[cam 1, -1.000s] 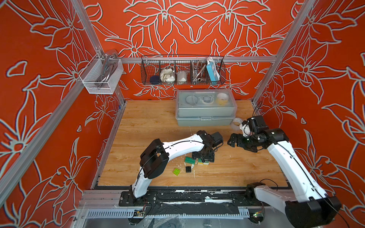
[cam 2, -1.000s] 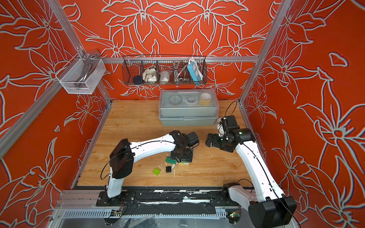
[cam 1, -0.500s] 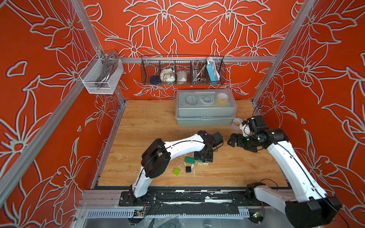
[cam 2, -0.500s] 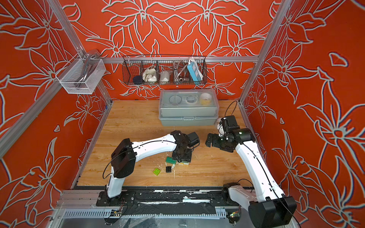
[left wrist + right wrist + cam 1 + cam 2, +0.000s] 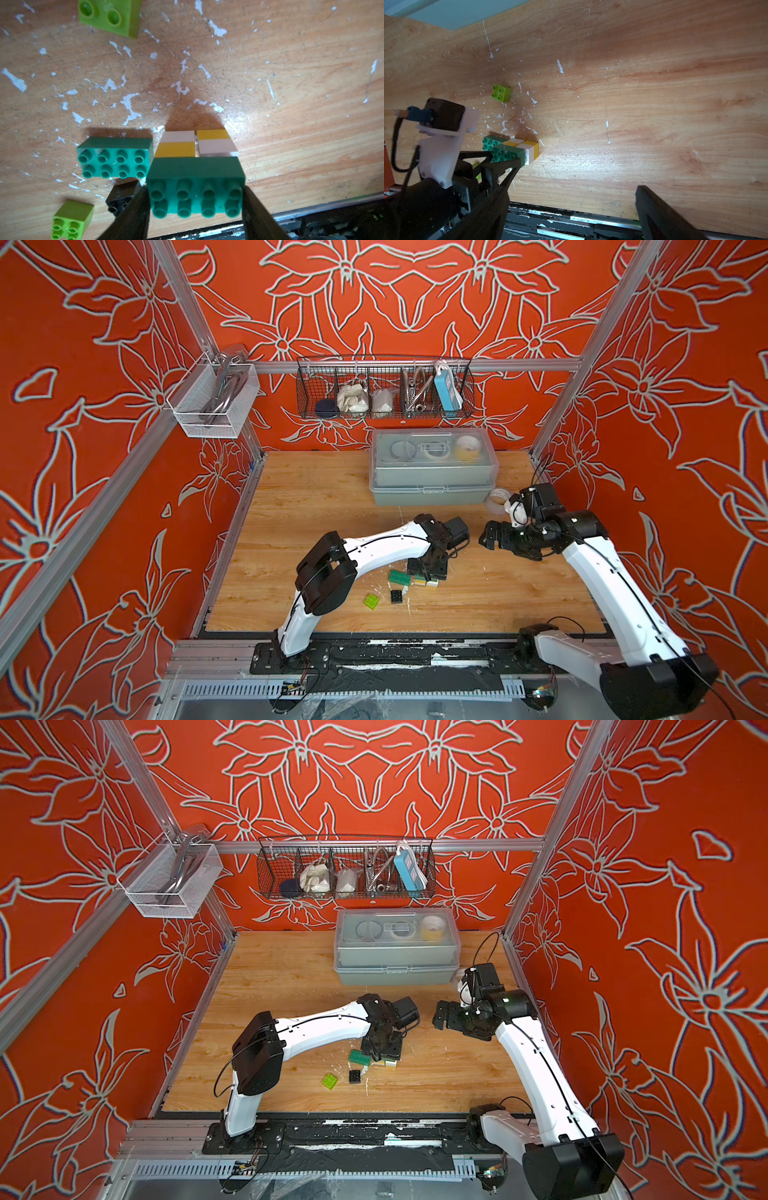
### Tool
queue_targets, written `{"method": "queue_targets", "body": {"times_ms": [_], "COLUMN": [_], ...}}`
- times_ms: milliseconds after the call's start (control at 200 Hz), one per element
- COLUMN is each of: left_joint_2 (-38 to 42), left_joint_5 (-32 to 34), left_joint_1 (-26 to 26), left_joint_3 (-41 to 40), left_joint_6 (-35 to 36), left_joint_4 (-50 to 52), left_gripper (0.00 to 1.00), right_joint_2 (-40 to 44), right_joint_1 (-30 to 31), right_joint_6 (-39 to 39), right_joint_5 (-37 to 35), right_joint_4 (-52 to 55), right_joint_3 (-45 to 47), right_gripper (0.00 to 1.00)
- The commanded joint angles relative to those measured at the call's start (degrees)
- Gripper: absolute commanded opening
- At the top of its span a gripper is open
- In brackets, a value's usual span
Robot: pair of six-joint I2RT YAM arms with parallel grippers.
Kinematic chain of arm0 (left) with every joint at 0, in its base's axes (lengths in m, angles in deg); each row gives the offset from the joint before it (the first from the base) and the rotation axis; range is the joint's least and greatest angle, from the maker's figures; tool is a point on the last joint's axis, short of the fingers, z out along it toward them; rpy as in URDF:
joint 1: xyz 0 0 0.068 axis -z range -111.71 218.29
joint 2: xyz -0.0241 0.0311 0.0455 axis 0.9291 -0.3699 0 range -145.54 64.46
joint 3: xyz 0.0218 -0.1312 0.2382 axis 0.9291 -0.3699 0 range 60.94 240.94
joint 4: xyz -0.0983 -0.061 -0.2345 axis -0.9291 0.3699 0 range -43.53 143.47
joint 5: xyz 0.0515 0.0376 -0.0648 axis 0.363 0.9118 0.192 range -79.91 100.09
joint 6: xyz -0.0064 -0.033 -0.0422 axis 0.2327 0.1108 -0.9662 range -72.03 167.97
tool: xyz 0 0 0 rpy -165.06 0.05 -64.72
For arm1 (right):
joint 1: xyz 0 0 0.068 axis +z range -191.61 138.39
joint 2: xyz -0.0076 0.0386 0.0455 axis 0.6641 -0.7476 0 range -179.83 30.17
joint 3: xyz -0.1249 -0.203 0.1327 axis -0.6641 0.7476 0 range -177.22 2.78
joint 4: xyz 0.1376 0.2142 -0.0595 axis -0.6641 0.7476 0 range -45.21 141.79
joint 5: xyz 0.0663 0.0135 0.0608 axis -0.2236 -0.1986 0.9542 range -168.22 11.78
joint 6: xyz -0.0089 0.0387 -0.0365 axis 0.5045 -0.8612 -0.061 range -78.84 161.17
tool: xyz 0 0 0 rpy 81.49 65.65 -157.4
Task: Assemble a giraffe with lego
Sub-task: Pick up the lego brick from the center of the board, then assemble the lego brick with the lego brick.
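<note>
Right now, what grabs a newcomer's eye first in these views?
The left gripper clamping a long dark green studded plastic brick atop white and yellow brick legs, mid-table towards the front. Around it, loud orange floral-print walls; the right gripper hangs open just beside.

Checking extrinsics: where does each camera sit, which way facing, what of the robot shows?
Top views: high over the front edge, looking down at the table; left arm, right arm whole, right gripper open.
Left wrist: on the left arm, looking down past the left gripper, shut on the dark green brick atop yellow and white legs.
Right wrist: on the right arm, looking down at the left gripper; both right fingers show.
Shared: both wrist views show the held brick.
</note>
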Motion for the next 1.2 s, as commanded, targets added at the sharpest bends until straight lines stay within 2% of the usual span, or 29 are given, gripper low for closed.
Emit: {"method": "queue_targets", "body": {"times_ms": [0,450,1196], "left_joint_2": [3.3,2.9,-1.8], "left_joint_5": [1.7,0.2,0.1], "left_joint_1": [-0.6,-1.1,-1.3], "left_joint_3": [-0.5,-3.1,-0.2], "left_joint_6": [-0.1,-0.3,0.6], "left_joint_4": [1.5,0.2,2.5], "left_gripper": [0.53,0.53,0.53], "right_joint_2": [0.5,0.5,0.4], "right_joint_1": [-0.3,-0.2,-0.2], "right_joint_6": [0.5,0.6,0.7], "right_joint_5": [-0.9,-0.4,-0.9], "right_joint_4": [0.7,0.7,0.7], "right_joint_3": [-0.4,-0.1,-0.1], "right_gripper": [1.00,1.00,1.00]}}
